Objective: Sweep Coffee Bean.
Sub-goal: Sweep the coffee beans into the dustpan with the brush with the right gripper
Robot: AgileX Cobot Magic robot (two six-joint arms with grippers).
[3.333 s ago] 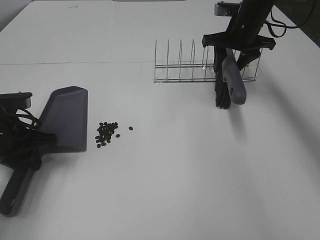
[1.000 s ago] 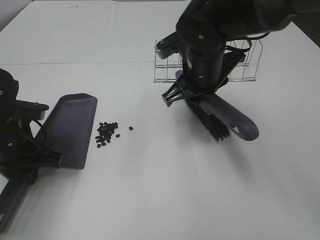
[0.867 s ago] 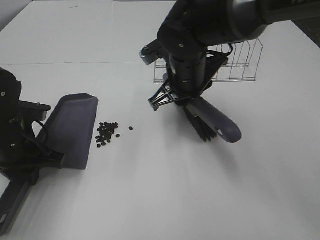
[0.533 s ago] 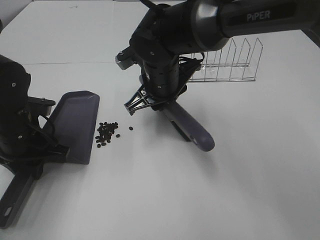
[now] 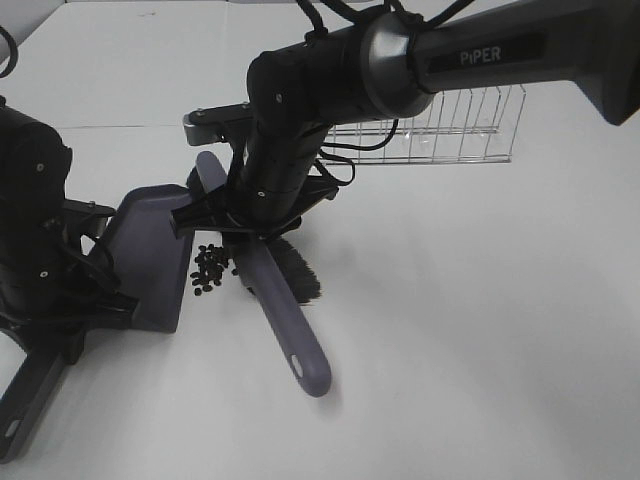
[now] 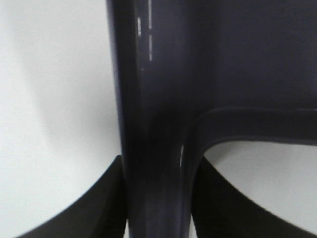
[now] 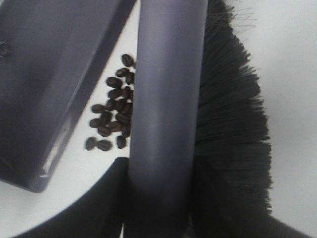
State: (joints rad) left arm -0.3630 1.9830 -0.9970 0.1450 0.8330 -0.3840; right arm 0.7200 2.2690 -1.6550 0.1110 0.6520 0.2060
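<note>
The coffee beans [image 5: 207, 271] lie in a small loose cluster on the white table, just right of the dustpan's [image 5: 150, 250] front lip. My left gripper [image 5: 80, 300] is shut on the dustpan's handle [image 6: 158, 124]. My right gripper [image 5: 250, 215] has reached across the middle and is shut on the brush's grey handle [image 5: 292, 335]. The black bristles [image 5: 295, 270] rest on the table right of the beans. In the right wrist view the beans [image 7: 111, 119] sit between the dustpan [image 7: 49, 74] and the brush handle [image 7: 168, 99], with the bristles [image 7: 233, 124] on the far side.
A wire rack [image 5: 440, 130] stands at the back right of the table, behind the right arm. The dustpan's long handle end [image 5: 25, 400] points toward the table's front left corner.
My right arm has carried the brush left from beside the rack and set its bristles down just right of the beans. The lone stray bean no longer shows. The dustpan has edged toward the beans.
</note>
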